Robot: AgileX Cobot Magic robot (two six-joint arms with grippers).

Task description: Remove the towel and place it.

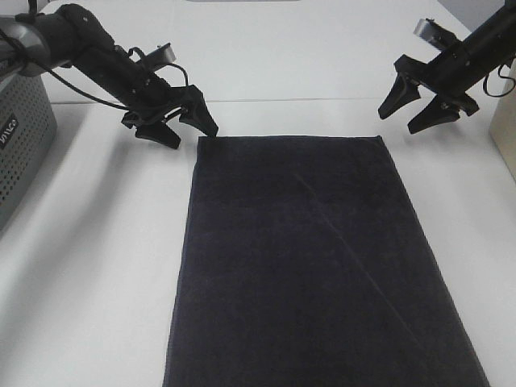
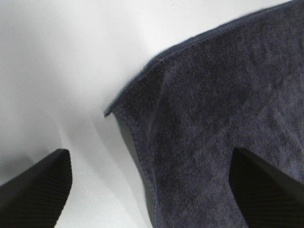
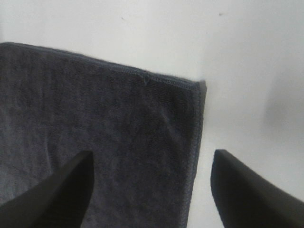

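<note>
white lettering on grey box [image 1: 28,145], unreadable

The table [image 1: 97,242] is big, white and bright. A thin line [image 1: 282,101] runs across it on the far side. A grey box [image 1: 20,137] (full of little holes) sits on the left. A light brown block [image 1: 505,121] stands on the right.

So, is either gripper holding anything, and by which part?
Nothing is held: the left gripper and right gripper are open by the far corners of the flat dark navy rectangular terry-cloth towel.
</note>
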